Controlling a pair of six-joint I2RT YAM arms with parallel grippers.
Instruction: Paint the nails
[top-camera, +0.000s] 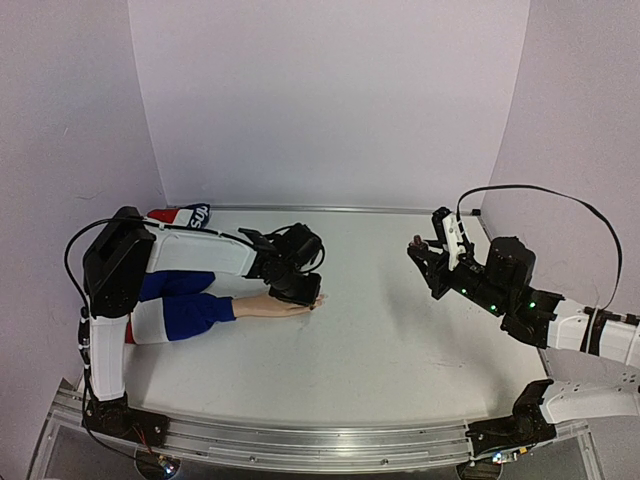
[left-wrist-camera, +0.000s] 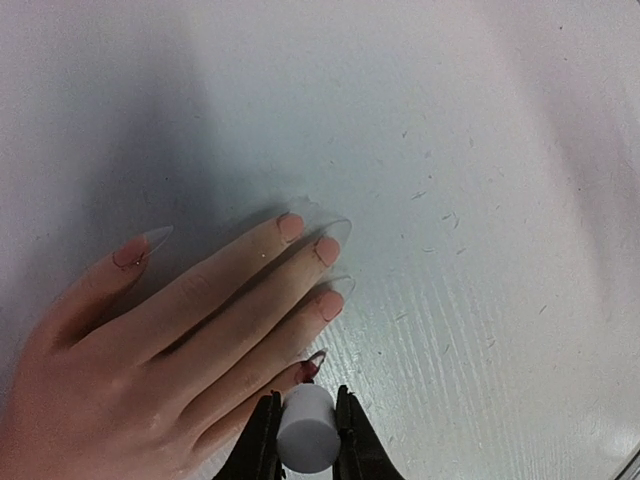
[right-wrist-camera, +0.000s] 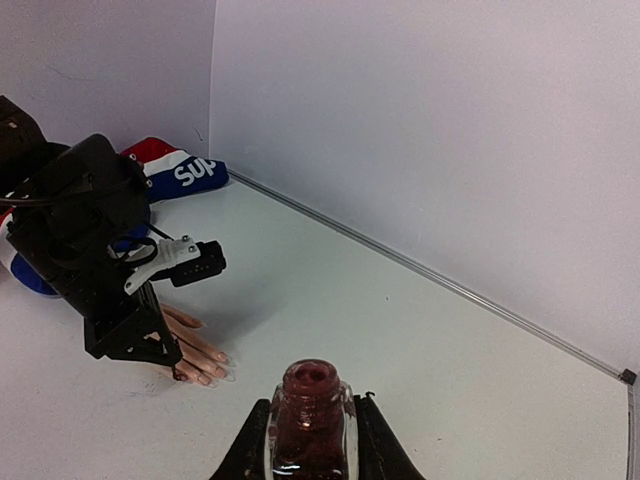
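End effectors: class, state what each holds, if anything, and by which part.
The left end effector grips the white cap by its sides; the right end effector clamps the open polish bottle around its body.

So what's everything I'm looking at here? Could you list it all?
mannequin hand: one, peach, palm down on the left part of the table
nails: five, long clear tips; the little finger's is dabbed dark red
sleeve: one, blue, white and red, behind the hand's wrist
polish bottle: one, open, dark red, right side
white cap: one, beside the little finger's nail
table: one, white
metal rail: one, silver, near edge
left gripper: one, black, shut on the white cap
right gripper: one, black, shut on the polish bottle
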